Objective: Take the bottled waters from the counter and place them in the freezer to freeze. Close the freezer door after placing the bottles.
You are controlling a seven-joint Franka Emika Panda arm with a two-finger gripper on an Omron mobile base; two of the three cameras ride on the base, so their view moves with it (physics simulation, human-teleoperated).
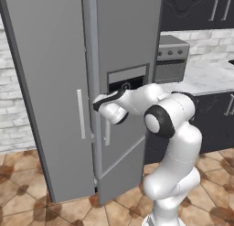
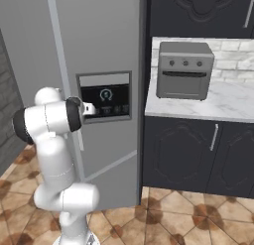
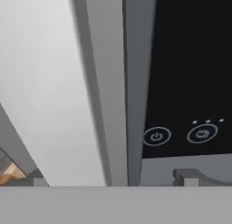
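The freezer door (image 1: pixel 50 83) is the tall grey panel on the fridge's right, with the black dispenser panel and a slim silver handle (image 1: pixel 81 113). It stands slightly open, also seen as freezer door (image 2: pixel 27 35) and as the pale panel of the freezer door (image 3: pixel 41 82). My gripper (image 1: pixel 97 103) hovers open at the seam between this door and the left door. Its fingertips (image 3: pixel 186 176) stand far apart with the freezer door's handle between them. In the right base view the gripper (image 2: pixel 90 109) sits at the dispenser panel's left edge. The bottled waters are out of view.
The marble counter (image 1: pixel 203 78) with dark cabinet fronts runs right of the fridge, also counter (image 2: pixel 223 107). A grey toaster oven (image 2: pixel 184 70) stands on it against the brick wall. The freezer door's handle (image 1: pixel 107 131) stands between my fingertips. Tiled floor lies in front.
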